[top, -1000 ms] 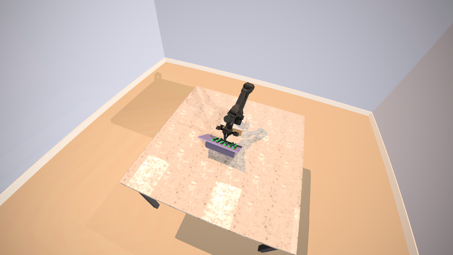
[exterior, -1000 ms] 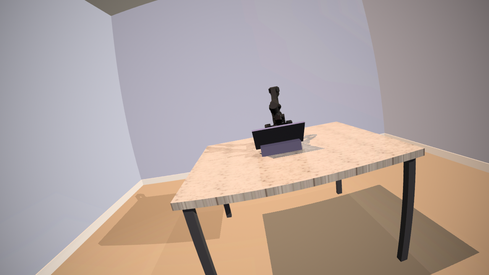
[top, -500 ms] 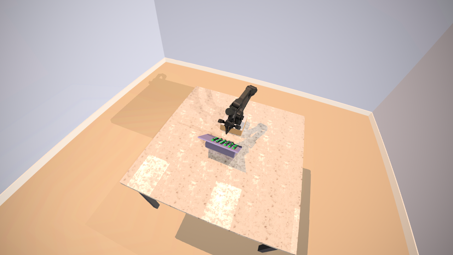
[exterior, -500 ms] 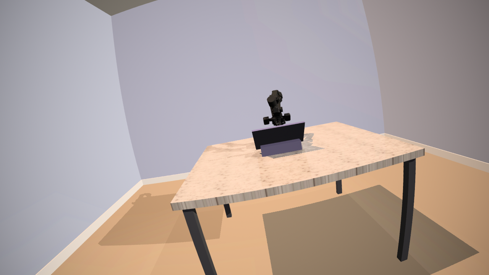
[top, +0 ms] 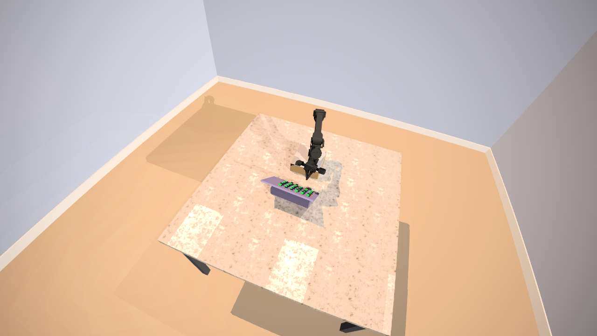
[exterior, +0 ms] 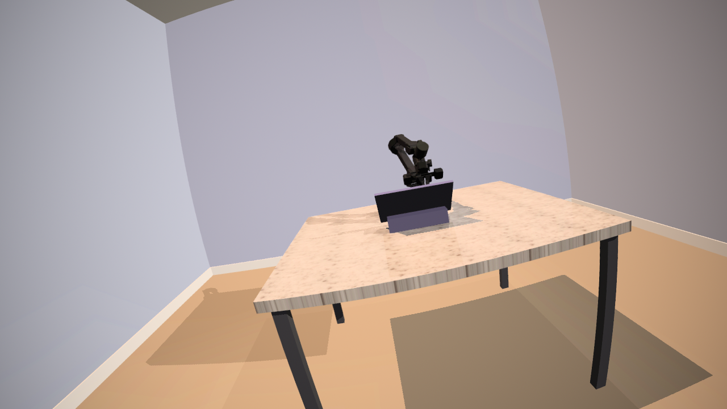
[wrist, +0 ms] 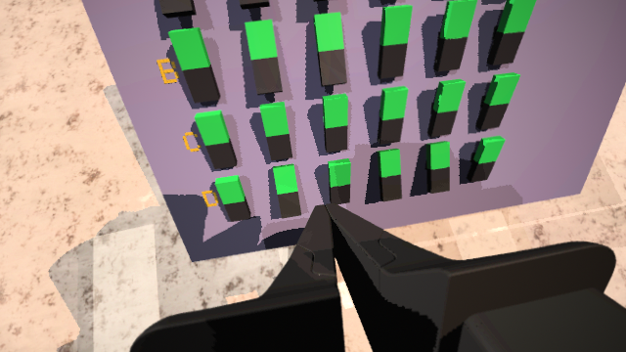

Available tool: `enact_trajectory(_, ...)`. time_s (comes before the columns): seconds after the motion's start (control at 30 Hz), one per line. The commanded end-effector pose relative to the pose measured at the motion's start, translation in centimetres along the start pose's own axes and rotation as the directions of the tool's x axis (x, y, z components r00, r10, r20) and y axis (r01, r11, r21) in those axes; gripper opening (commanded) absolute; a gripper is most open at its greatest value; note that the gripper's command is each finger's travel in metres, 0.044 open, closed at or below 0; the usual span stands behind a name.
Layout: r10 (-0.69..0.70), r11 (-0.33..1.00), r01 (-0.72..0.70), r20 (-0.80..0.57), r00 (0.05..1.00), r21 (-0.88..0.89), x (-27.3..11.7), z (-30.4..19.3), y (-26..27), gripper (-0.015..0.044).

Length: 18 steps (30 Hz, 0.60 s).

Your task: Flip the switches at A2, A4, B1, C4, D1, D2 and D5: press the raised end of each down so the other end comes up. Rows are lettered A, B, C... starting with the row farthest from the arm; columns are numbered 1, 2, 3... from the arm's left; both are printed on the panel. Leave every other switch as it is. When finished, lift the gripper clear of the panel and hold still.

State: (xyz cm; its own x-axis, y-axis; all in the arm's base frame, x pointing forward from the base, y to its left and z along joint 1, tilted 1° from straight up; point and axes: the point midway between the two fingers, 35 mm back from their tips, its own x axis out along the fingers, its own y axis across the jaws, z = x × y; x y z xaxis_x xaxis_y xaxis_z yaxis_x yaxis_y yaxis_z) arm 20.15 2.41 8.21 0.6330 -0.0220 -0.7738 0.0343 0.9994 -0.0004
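Observation:
The tilted purple panel (top: 269, 179) (wrist: 562, 147) carries rows of green-and-black switches. In the wrist view, B1 (wrist: 191, 49), C4 (wrist: 394, 104), D1 (wrist: 230, 190), D2 (wrist: 286, 179) and D5 (wrist: 439, 155) show whole. Of row A only lower black ends show, such as A2 (wrist: 254, 2); A4 is almost wholly cut off. Which end is raised is hard to tell for most switches. My gripper (top: 307, 179) (wrist: 325, 213) is shut and empty. Its tips appear just below D3 (wrist: 339, 173), near the panel's lower edge; contact is not visible. The exterior camera sees the panel's back, which hides the tips.
The panel stands on a purple block (top: 290, 197) (exterior: 419, 220) on the speckled table (top: 358, 250) (exterior: 345, 254). A tan box-like object (top: 303, 170) lies under the arm, behind the gripper in the top view.

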Motion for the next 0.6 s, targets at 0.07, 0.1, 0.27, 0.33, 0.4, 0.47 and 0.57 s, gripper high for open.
enact_trajectory(0.07, -0.008, 1.0, 0.008, 0.019, 1.0, -0.003, -0.2, -0.7, 3.0, 0.0)
enact_trajectory(0.1, -0.008, 1.0, 0.008, 0.027, 1.0, -0.004, -0.3, -0.8, 3.5, 0.0)
enact_trajectory(0.27, 0.0, 1.0, 0.0, 0.064, 0.998, -0.008, -0.8, -1.3, 5.2, 0.0)
enact_trajectory(0.33, 0.0, 1.0, 0.0, 0.063, 0.998, -0.008, -0.6, -1.3, 5.3, 0.0)
enact_trajectory(0.4, -0.001, 1.0, 0.001, 0.054, 0.999, -0.008, 0.5, -1.1, 5.4, 0.0)
enact_trajectory(0.47, 0.0, 1.0, 0.001, 0.043, 0.999, -0.008, 2.2, -1.0, 5.3, 0.0)
enact_trajectory(0.57, 0.0, 1.0, 0.0, 0.04, 0.999, -0.008, 2.7, -0.9, 5.2, 0.0)
